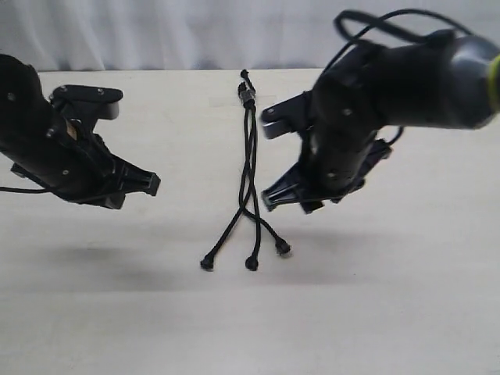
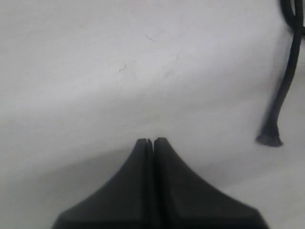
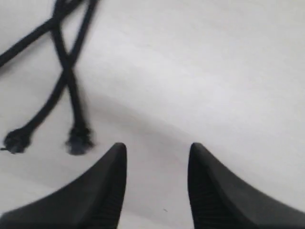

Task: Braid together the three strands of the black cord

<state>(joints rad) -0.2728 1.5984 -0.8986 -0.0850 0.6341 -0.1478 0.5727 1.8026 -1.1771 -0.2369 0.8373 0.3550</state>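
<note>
Right gripper (image 3: 157,147) hovers with jaws spread, empty, and the black cord (image 1: 250,148) lies on the table (image 1: 391,312) just beside it. Left gripper (image 2: 150,141), jaws pressed together on nothing, hangs farther off. The three strands (image 1: 252,258) cross and fan out between both grippers.

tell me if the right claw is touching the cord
Apart. The right wrist view shows the open right claw with bare table between it and the nearest cord tip.
</note>
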